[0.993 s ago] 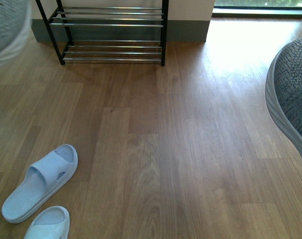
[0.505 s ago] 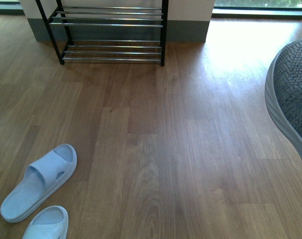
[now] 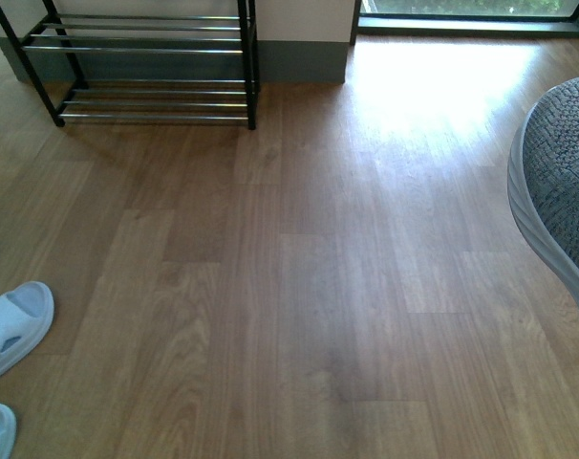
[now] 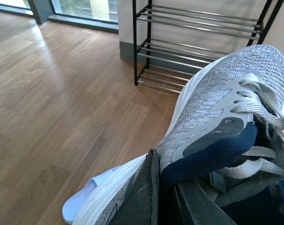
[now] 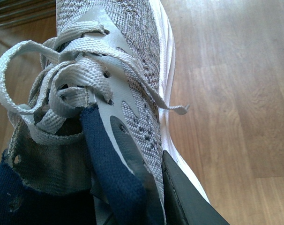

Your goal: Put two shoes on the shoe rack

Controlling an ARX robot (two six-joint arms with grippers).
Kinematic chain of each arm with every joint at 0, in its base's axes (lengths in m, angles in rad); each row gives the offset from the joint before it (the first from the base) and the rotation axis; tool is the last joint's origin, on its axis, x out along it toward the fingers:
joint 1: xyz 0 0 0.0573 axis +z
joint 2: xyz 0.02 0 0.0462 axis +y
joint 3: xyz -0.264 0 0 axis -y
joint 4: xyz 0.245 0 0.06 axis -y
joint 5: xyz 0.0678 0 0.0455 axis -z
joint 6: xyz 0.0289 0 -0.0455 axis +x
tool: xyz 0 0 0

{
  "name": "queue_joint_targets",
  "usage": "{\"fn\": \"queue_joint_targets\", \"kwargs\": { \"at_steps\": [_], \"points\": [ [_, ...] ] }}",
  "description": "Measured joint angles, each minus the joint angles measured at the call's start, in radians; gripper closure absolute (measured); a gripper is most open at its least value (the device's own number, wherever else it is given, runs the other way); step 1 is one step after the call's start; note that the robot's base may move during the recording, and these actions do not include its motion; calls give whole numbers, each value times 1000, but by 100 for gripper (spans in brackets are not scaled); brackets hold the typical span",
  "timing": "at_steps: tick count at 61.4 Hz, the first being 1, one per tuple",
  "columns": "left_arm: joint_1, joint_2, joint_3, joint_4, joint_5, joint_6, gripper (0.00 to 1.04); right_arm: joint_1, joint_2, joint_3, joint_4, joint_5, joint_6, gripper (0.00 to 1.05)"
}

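Two grey knit sneakers with thick white soles, navy lining and grey laces are held clear of the brown wooden plank floor (image 3: pixel 299 287), one in each hand.

The first sneaker (image 4: pixel 212 108) is in the left hand (image 4: pixel 163 197). The left wrist view shows dark fingers (image 4: pixel 142 197) closed on the shoe's collar, one against the grey outer side and the other inside against the navy lining. Its toe points toward the tall black metal shoe rack with thin chrome bars (image 4: pixel 198 47), which stands against the wall beyond it, well apart from the shoe.

The second sneaker (image 5: pixel 128 56) is in the right hand (image 5: pixel 153 192). One dark finger (image 5: pixel 186 201) presses flat on the outer side just above the white sole. The other finger is hidden inside the shoe, so the clamp shows from one side only. Its laces lie in a loose tangle over the tongue. In the front view this shoe's knit toe and white sole edge fill the right border, raised above the floor.

In that same view the rack sits at the far upper left, against the grey skirting. A pair of pale blue-white slide sandals (image 3: pixel 12 325) lies on the floor at the near left edge, well apart from the rack. Part of one sandal also shows beneath the first sneaker's heel in the left wrist view.
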Motion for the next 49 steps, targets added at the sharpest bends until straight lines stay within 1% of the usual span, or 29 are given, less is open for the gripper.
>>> {"fn": "queue_joint_targets", "kwargs": {
  "at_steps": [49],
  "points": [
    [-2,0,-3,0,0,2,103,-1,0,-1,0,-2,3,103]
  ]
}}
